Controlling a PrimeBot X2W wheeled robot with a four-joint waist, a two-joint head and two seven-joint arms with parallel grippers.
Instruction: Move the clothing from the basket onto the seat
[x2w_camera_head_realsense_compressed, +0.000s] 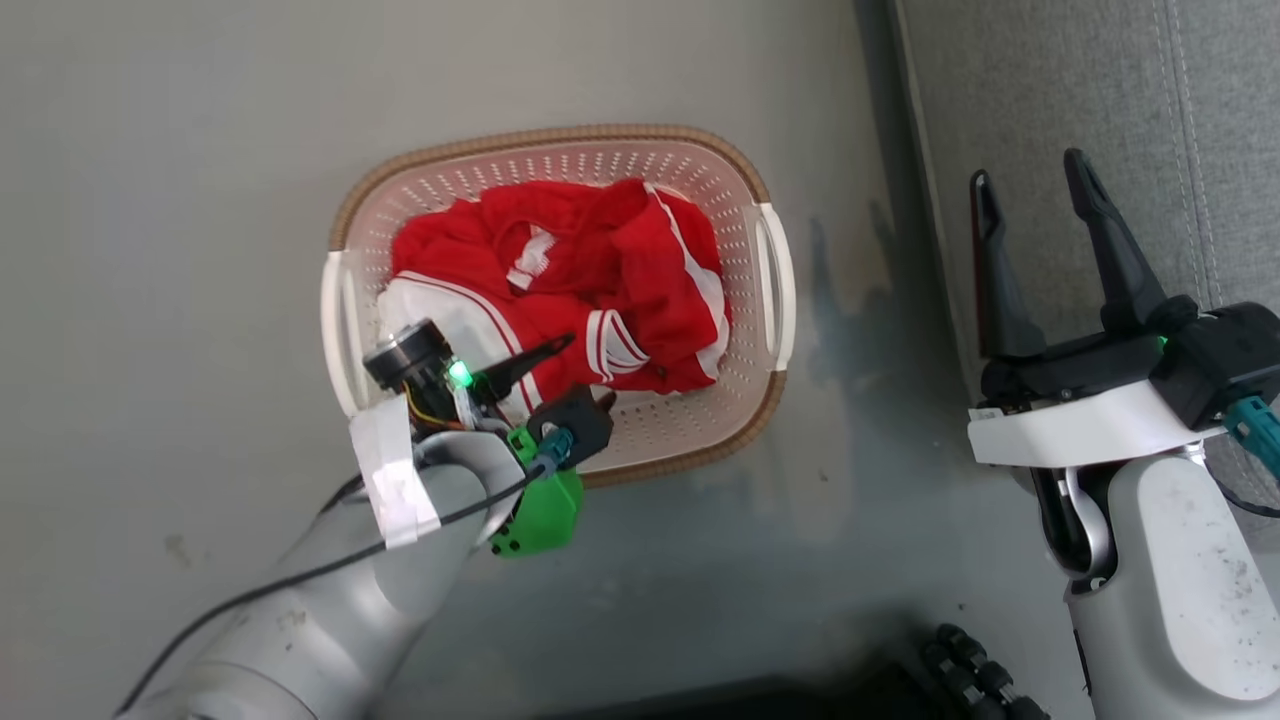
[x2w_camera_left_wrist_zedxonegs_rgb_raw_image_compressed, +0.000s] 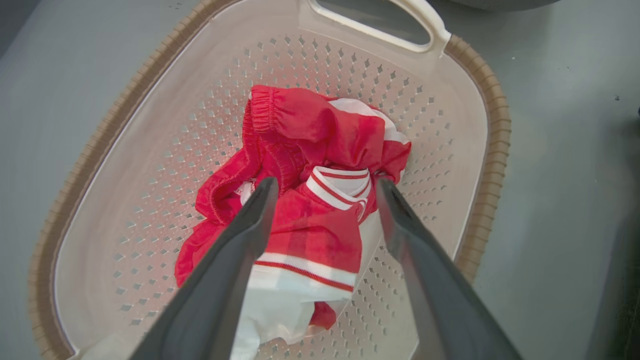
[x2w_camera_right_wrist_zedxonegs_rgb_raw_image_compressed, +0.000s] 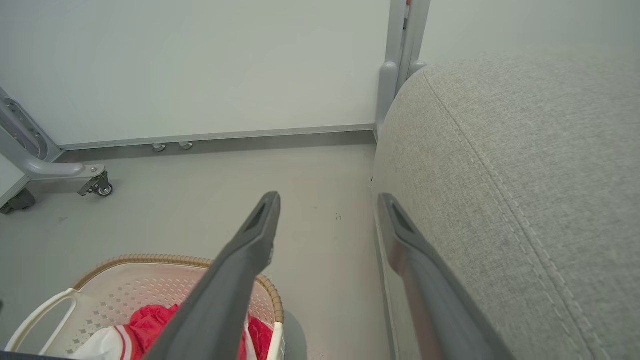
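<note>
While the clothing lies crumpled inside the basket on the floor, left gripper hangs over it, jaws wide, tips either side of the red heap; contact unclear. Right gripper well apart, by the seat, jaws wide, empty.

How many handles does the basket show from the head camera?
2. A white left handle on the left end of the basket, near the left gripper; a white right handle on the end facing the seat.
</note>
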